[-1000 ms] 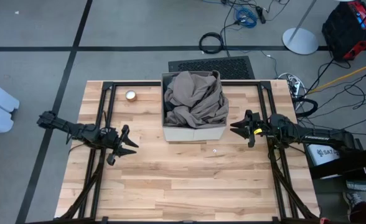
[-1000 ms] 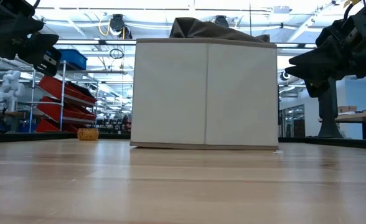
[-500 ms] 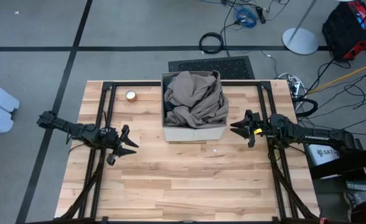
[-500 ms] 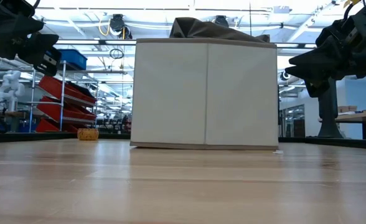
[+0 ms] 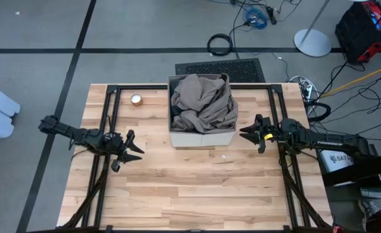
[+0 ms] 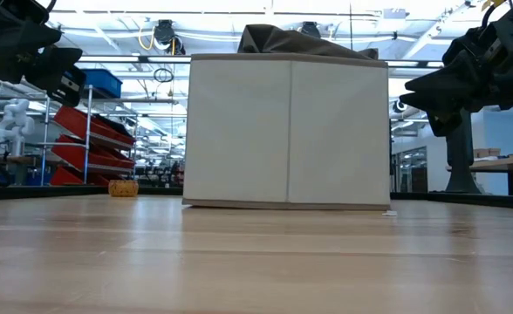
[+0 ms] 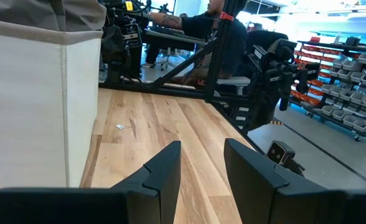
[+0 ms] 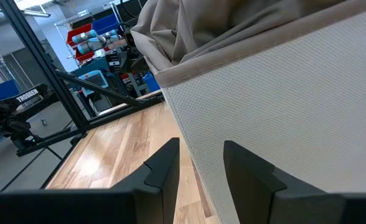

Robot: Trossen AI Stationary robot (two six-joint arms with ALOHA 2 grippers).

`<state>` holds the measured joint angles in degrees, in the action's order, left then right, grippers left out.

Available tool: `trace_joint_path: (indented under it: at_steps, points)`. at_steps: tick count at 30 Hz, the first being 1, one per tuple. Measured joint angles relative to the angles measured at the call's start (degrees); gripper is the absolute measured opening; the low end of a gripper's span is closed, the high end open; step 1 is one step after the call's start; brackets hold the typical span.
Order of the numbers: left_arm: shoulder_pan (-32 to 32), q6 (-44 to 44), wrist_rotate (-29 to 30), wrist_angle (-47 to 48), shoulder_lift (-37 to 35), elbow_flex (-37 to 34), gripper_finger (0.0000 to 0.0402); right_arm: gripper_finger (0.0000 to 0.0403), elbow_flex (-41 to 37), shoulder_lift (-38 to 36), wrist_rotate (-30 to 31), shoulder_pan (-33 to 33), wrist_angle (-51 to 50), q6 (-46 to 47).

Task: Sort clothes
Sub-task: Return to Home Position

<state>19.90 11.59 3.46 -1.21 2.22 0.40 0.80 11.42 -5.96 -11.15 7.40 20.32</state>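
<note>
The clothes (image 5: 202, 103) show as a heap of grey-brown fabric that fills a square beige box (image 5: 201, 138) at the table's far middle and bulges over its rim (image 6: 300, 42). A dark piece also shows at the left inside the box. My left gripper (image 5: 136, 144) hovers open to the left of the box, level and pointing past the box's near wall (image 7: 27, 106). My right gripper (image 5: 245, 134) hovers open just right of the box, pointing at its side wall (image 8: 295, 106), with the cloth (image 8: 195, 25) above it. Neither gripper has anything between its fingers.
A small round roll (image 5: 136, 99) lies at the far left of the table. A tiny white scrap (image 5: 223, 156) lies in front of the box. Black frame rails (image 5: 106, 116) run along both sides. The near half of the wooden table (image 5: 197, 194) is bare. A person (image 7: 214, 31) sits beyond the table.
</note>
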Motion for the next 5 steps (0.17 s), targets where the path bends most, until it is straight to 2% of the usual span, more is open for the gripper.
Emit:
trace_joint_path:
  at_steps: [5]
  points:
    - [-0.01, -0.02, 0.00, 0.00, 0.00, 0.00, 0.0132, 0.0112, 0.00, 0.00, 0.00, 0.01, 0.00, 0.00]
